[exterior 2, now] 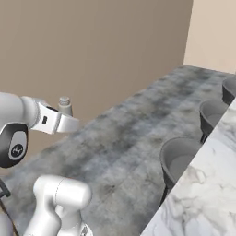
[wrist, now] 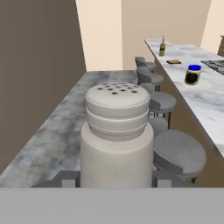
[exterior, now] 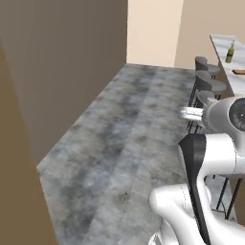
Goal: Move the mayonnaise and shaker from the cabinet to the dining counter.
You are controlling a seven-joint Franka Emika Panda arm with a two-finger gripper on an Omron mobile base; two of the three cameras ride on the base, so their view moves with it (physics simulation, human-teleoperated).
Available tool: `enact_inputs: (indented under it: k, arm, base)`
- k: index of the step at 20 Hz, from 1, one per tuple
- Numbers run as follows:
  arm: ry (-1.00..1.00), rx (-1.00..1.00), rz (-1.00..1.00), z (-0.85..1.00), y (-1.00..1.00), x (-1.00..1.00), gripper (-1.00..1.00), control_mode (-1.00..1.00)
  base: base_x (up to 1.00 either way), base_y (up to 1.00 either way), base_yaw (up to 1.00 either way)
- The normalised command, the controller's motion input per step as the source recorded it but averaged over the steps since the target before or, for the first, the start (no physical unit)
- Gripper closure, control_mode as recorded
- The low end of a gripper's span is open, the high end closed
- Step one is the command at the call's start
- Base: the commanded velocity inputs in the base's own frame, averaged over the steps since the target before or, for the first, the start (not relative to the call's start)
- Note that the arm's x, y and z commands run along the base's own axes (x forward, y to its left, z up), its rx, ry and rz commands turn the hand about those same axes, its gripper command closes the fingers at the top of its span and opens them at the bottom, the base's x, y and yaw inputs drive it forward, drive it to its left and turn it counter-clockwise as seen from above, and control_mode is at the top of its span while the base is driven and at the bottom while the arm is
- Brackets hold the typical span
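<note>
The shaker [wrist: 117,131], pale grey-white with a holed rounded top, stands upright and large in the hand view. My gripper [wrist: 114,178] is shut on it, one dark finger tip at each side of its base. From the right base view the shaker's top [exterior 2: 64,104] pokes up above the gripper [exterior 2: 69,120], held over the floor. The mayonnaise [wrist: 193,74], a blue-lidded jar with a dark label, stands on the dining counter [wrist: 210,109] ahead to the right. The cabinet is out of view.
A row of round grey stools [wrist: 179,151] lines the counter's tan front. A tall olive-green bottle [wrist: 162,46] and a small flat brown item [wrist: 173,62] sit at the counter's far end. Grey marbled floor [exterior: 119,143] runs between the brown wall and the stools.
</note>
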Motion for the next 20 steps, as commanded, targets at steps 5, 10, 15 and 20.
enact_inputs:
  k: [5, 10, 15, 20]
  arm:
    - [0.00, 0.00, 0.00, 0.00, 0.00, 0.00, 1.00, 1.00]
    - [0.00, 0.00, 0.00, 0.00, 0.00, 0.00, 1.00, 1.00]
    - [0.00, 0.00, 0.00, 0.00, 0.00, 0.00, 1.00, 1.00]
    - [0.00, 0.00, 0.00, 0.00, 0.00, 0.00, 1.00, 1.00]
  base:
    - [0.79, 0.00, -0.17]
    - [0.82, 0.01, -0.15]
    - [0.82, 0.04, -0.17]
    - [0.76, 0.08, -0.24]
